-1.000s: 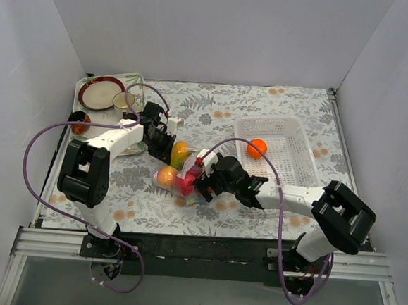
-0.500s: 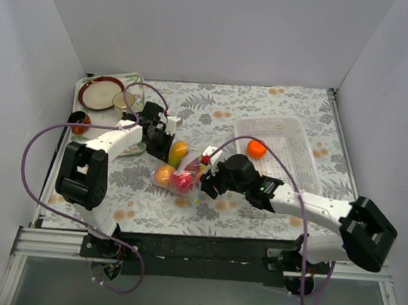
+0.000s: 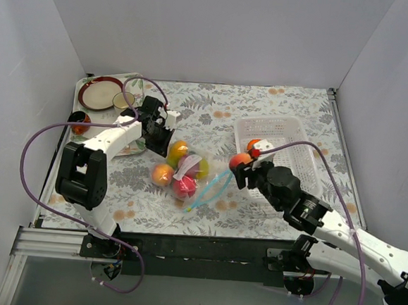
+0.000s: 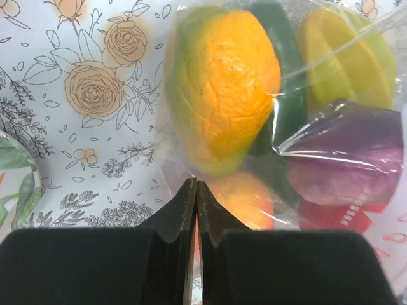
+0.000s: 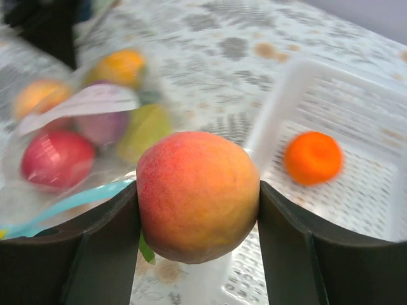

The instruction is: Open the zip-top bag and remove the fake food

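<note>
While the right gripper [image 3: 243,162] clamps a fake peach [image 5: 197,194] beside the white basket [image 3: 280,129], the left gripper [image 4: 194,190], fingers closed, hovers by the zip-top bag [image 3: 188,171] mid-table. The bag looks limp and slippery. The fake food [image 4: 222,95] inside seems light and rigid, best gripped across the middle.

The flower-printed table [image 3: 215,104] carries a clear soft-plastic zip-top bag [image 3: 188,176] between the jaws of the left gripper [image 3: 164,141] and the right gripper [image 3: 244,163]. A white mesh plastic basket [image 3: 302,167] sits just beside the right jaws, and a leaf-patterned tray [image 3: 133,77] just behind the left jaws.
</note>
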